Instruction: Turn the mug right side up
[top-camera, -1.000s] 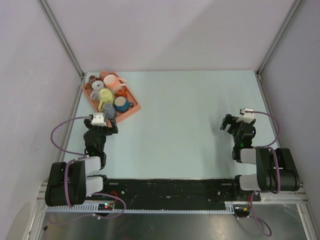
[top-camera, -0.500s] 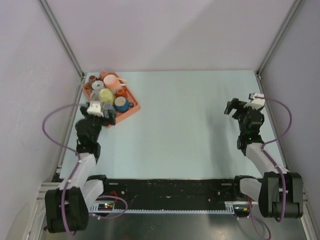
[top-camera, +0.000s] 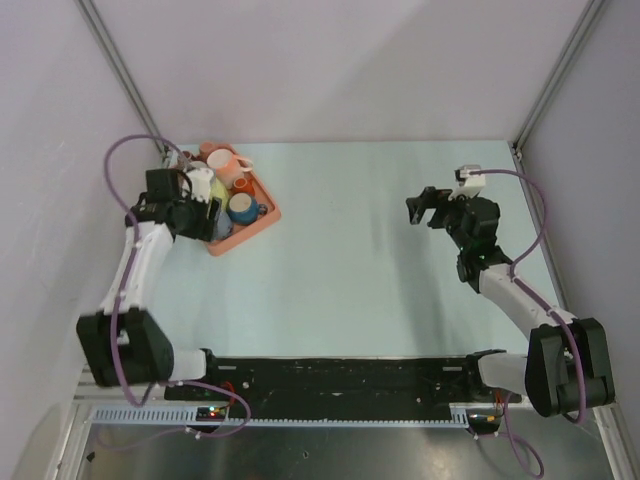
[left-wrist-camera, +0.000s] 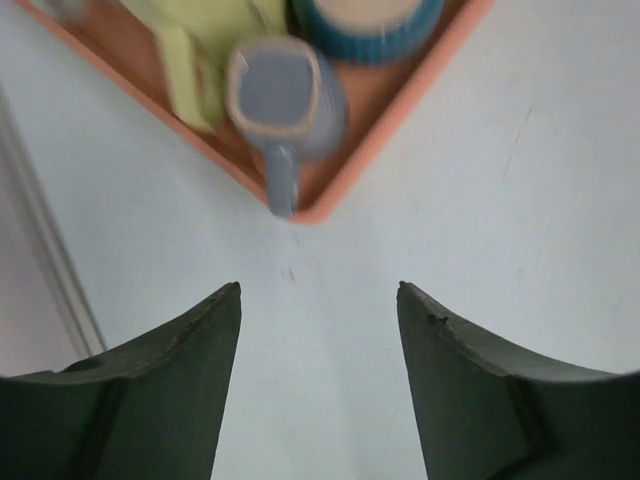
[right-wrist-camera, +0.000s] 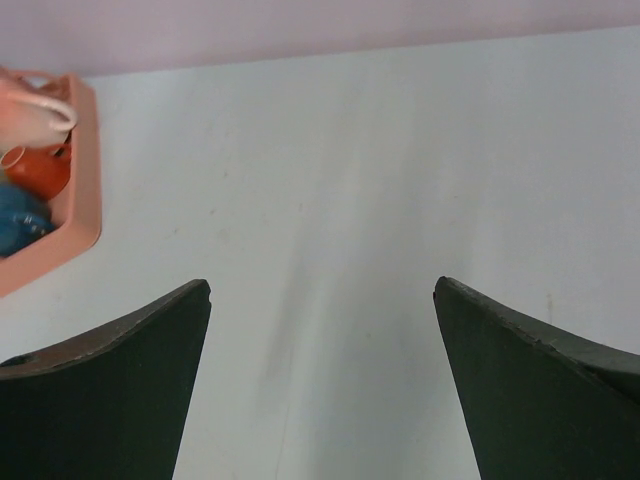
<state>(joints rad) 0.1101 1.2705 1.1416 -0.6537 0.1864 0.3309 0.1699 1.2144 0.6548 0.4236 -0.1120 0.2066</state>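
Observation:
A grey-blue mug (left-wrist-camera: 285, 95) stands in the near corner of the orange tray (left-wrist-camera: 400, 120), showing a flat, closed top face, its handle pointing at the tray corner. The view is blurred. My left gripper (left-wrist-camera: 319, 288) is partly open and empty, above the table just short of that corner. In the top view the left gripper (top-camera: 203, 217) covers this mug. My right gripper (top-camera: 418, 207) is open and empty over the table's right half, far from the tray (top-camera: 262, 221); it also shows in its own wrist view (right-wrist-camera: 322, 282).
The tray also holds a yellow-green mug (left-wrist-camera: 195, 40), a blue mug (top-camera: 241, 207) with a pale inside, an orange mug (top-camera: 242, 184), a pink mug (top-camera: 222, 160) and small brown cups. The left wall post (top-camera: 125, 75) is close behind the tray.
My left arm has risen a little and turned above the tray's near corner, now covering the grey mug from above. My right arm has reached forward and to the left. My left gripper is closing; the right stays open.

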